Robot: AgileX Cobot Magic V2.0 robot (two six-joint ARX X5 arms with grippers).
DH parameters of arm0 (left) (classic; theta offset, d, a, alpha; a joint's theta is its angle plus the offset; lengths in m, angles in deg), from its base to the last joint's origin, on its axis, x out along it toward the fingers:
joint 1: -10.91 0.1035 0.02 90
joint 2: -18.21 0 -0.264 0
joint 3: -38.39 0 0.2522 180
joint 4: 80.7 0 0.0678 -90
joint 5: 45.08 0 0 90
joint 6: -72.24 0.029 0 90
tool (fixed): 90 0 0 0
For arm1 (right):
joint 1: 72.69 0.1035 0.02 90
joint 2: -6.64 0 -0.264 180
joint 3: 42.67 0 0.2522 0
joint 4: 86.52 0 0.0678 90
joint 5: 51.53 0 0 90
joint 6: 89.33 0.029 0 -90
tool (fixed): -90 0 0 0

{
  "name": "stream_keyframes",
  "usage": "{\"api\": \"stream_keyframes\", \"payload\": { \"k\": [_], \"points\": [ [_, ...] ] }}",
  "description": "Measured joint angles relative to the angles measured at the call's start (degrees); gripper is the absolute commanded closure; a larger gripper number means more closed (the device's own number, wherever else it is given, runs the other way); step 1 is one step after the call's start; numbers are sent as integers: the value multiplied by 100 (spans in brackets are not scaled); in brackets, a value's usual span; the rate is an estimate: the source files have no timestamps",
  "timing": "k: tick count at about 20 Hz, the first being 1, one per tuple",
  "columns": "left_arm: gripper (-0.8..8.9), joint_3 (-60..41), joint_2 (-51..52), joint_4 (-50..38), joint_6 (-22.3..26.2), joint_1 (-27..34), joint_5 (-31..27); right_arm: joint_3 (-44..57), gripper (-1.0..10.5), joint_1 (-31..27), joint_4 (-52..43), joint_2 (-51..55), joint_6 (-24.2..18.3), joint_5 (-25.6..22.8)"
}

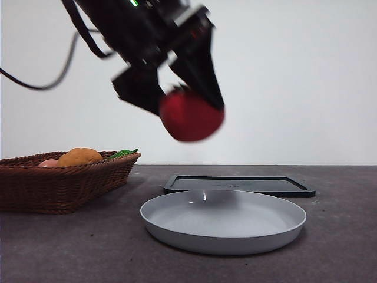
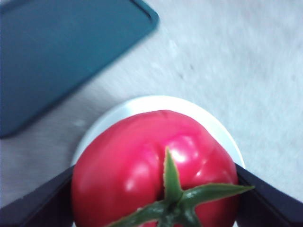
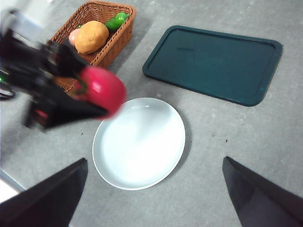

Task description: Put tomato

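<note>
- Front view: the tomato (image 1: 191, 115) is held aloft by the left gripper (image 1: 187, 105), above the left side of the white plate (image 1: 224, 221) and clear of the basket (image 1: 59, 180).
- Left wrist view: both jaws are pressed against the tomato's sides, the plate seen beneath; released from this height, it could bounce or roll off.
- Right wrist view: the right gripper (image 3: 154, 189) is held wide open and empty, well above the table.

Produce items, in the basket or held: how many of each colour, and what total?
Red: 1, the tomato held in the left gripper above the plate.
Orange-brown: 1, the round fruit in the basket.
Pale pink: 1, the pink item, partly hidden.
Green: 1, the green vegetable.
Total: 4.
</note>
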Motion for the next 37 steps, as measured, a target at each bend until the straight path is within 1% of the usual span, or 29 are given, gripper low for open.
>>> {"api": "stream_keyframes", "payload": {
  "k": [8,11,15,18,19,24,27,35,37],
  "points": [
    [505,0,-1010,-243,0,-372,-20,0,491,0,0,0,0,0],
    [505,0,-1150,-245,0,-387,-164,0,491,0,0,0,0,0],
    [495,0,-1257,-240,0,-404,-168,0,491,0,0,0,0,0],
    [360,0,-1257,-243,0,-424,-168,0,491,0,0,0,0,0],
    [344,0,-1257,-245,0,-424,-168,0,491,0,0,2,0,0],
    [337,0,-1257,-225,0,-426,-168,0,491,0,22,2,0,0],
    [220,0,-1257,-208,-2,-424,-168,0,491,0,46,0,0,0],
    [220,0,-1246,-101,-20,-424,-170,0,491,0,57,0,0,0],
    [220,0,-1104,7,-20,-385,-173,0,491,0,59,0,0,0]
  ]
}}
